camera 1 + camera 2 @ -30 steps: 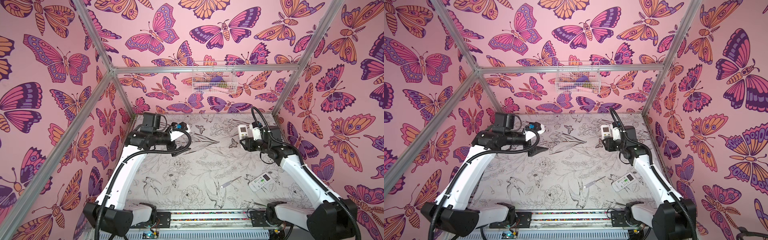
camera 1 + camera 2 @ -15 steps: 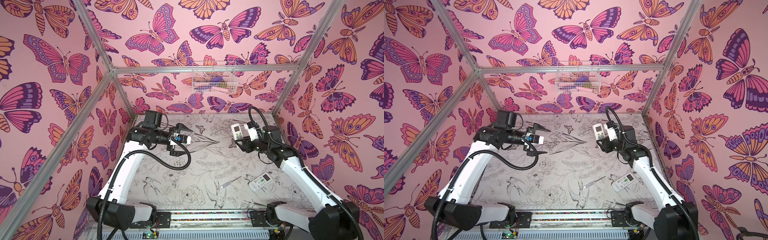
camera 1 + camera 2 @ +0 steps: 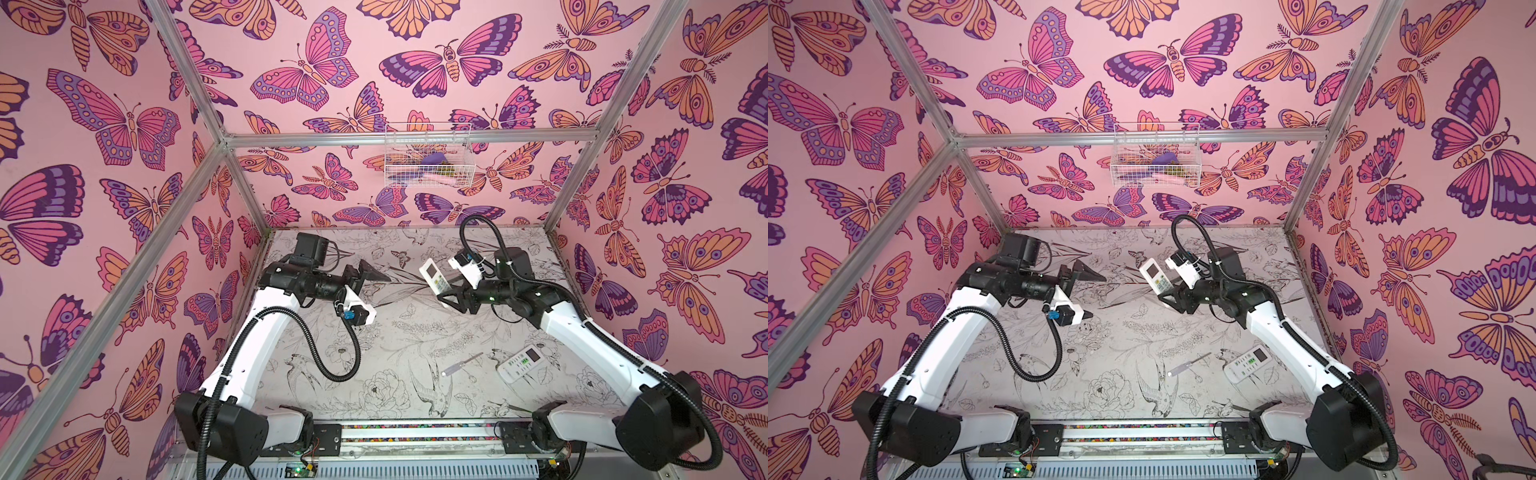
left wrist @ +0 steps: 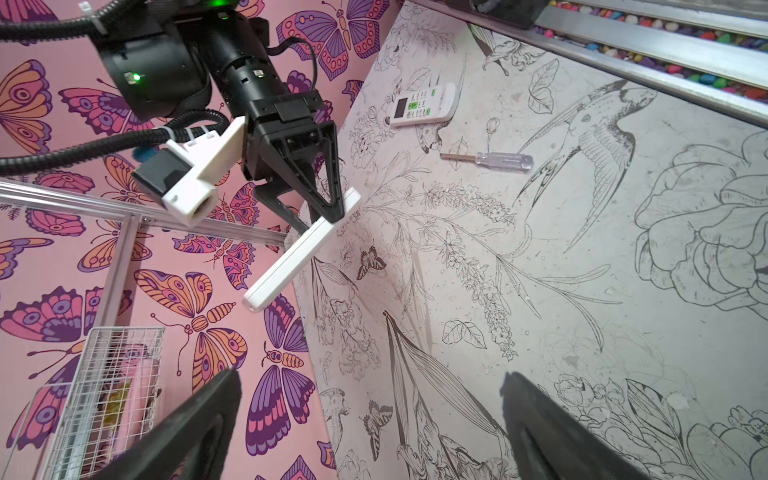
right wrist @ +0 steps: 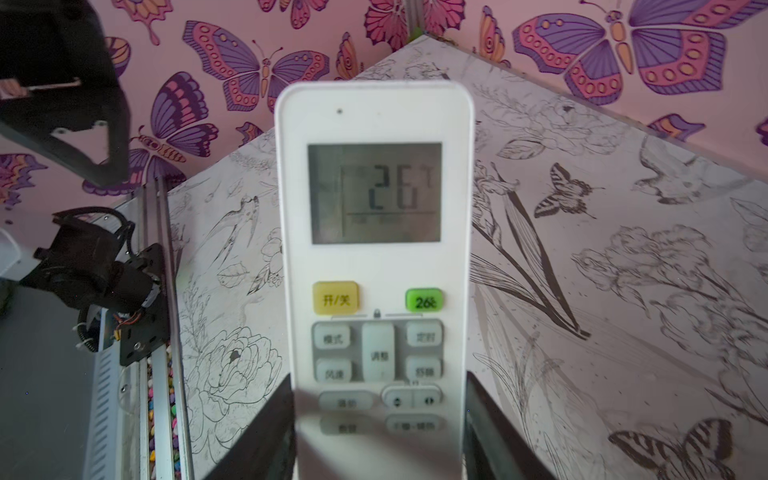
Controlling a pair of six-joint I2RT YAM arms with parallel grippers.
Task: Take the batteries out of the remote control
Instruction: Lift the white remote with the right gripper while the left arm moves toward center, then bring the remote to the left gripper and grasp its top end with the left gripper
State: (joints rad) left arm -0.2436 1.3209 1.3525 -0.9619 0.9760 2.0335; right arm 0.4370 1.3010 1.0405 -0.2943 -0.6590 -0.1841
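1. remote control (image 5: pixel 374 249), white, is clamped at its button end by the right gripper (image 3: pixel 448 291), one finger on each long edge.
2. it is held off the surface (image 3: pixel 395 332) over the back middle, tilted, screen end away from the gripper; its lit screen and buttons face the right wrist camera.
3. batteries cannot be seen in any view.
4. left gripper (image 3: pixel 1088 294) hangs in the air opposite, fingers spread wide and holding nothing, well apart from the remote control.
5. nearer the front right, a second remote (image 3: pixel 521 363) lies face up on the surface.
6. a screwdriver (image 3: pixel 461 363) with a clear handle lies just beside it, apart.
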